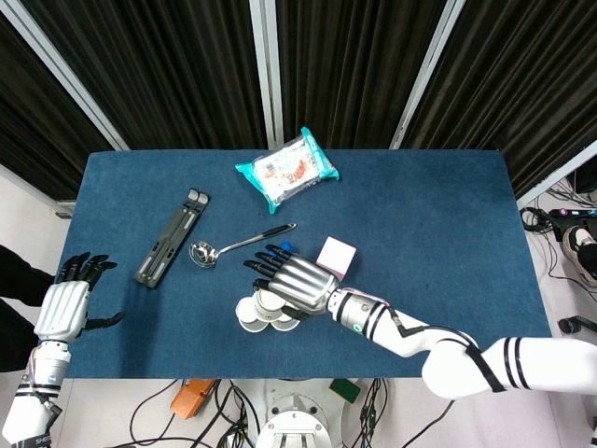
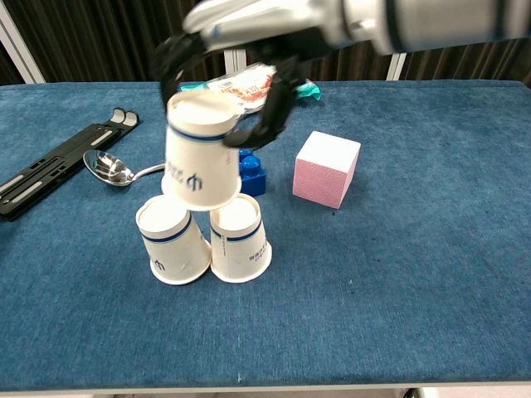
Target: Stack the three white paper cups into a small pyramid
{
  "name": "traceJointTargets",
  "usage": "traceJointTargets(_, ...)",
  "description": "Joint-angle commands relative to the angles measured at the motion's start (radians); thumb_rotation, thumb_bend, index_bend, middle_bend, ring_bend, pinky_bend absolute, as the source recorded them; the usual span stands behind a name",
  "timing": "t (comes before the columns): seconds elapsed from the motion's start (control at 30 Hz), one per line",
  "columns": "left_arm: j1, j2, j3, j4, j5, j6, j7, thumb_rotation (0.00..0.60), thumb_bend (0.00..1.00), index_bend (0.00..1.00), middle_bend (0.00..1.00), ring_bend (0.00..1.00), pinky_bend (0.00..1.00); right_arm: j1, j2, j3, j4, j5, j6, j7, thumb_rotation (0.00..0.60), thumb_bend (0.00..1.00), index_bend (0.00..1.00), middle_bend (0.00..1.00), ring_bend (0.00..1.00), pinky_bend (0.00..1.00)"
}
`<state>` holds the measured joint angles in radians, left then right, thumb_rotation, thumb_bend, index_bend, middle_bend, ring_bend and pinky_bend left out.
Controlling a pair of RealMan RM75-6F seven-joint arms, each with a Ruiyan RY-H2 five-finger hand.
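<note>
Two white paper cups stand upside down, side by side, near the table's front: the left one (image 2: 171, 240) and the right one (image 2: 240, 239). A third upside-down cup (image 2: 199, 161) hangs just above the pair, over their meeting point, a little tilted. My right hand (image 2: 249, 33) grips it from above, fingers around its top. In the head view the right hand (image 1: 291, 278) partly covers the held cup, and parts of the two base cups (image 1: 264, 320) peek out below it. My left hand (image 1: 65, 306) hovers over the table's left edge, fingers spread, holding nothing.
A pink cube (image 2: 327, 168) sits right of the cups. A blue brick (image 2: 248, 169) lies just behind them. A metal ladle (image 2: 116, 170) and a black folding stand (image 2: 58, 160) lie to the left. A snack packet (image 2: 249, 88) lies at the back.
</note>
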<state>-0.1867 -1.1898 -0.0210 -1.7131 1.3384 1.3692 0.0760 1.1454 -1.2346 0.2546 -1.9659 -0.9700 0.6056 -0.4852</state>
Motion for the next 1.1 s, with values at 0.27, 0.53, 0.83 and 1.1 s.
traceJointTargets(0.27, 0.006, -0.005, -0.011, 0.024, -0.012, -0.016, -0.024, 0.600, 0.12, 0.22, 0.14, 0.06, 0.00, 0.205, -0.113, -0.087, 0.056, 0.243, 0.075, -0.143, 0.600, 0.56, 0.31, 0.10, 0.00, 0.00)
traceJointTargets(0.53, 0.008, -0.008, -0.016, 0.031, -0.015, -0.028, -0.030, 0.600, 0.12, 0.22, 0.14, 0.06, 0.00, 0.235, -0.105, -0.110, 0.038, 0.252, 0.103, -0.129, 0.600, 0.57, 0.11, 0.10, 0.00, 0.00)
traceJointTargets(0.83, 0.012, 0.009, -0.025, 0.024, -0.012, -0.022, -0.024, 0.600, 0.12, 0.22, 0.14, 0.06, 0.00, 0.130, 0.049, -0.141, -0.088, 0.121, 0.248, -0.091, 0.600, 0.57, 0.01, 0.09, 0.00, 0.00)
traceJointTargets(1.1, 0.025, 0.027, -0.032, 0.051, -0.007, 0.000, -0.023, 0.600, 0.12, 0.22, 0.14, 0.06, 0.00, -0.227, 0.264, -0.318, -0.157, -0.172, 0.606, -0.013, 0.600, 0.47, 0.00, 0.06, 0.00, 0.00)
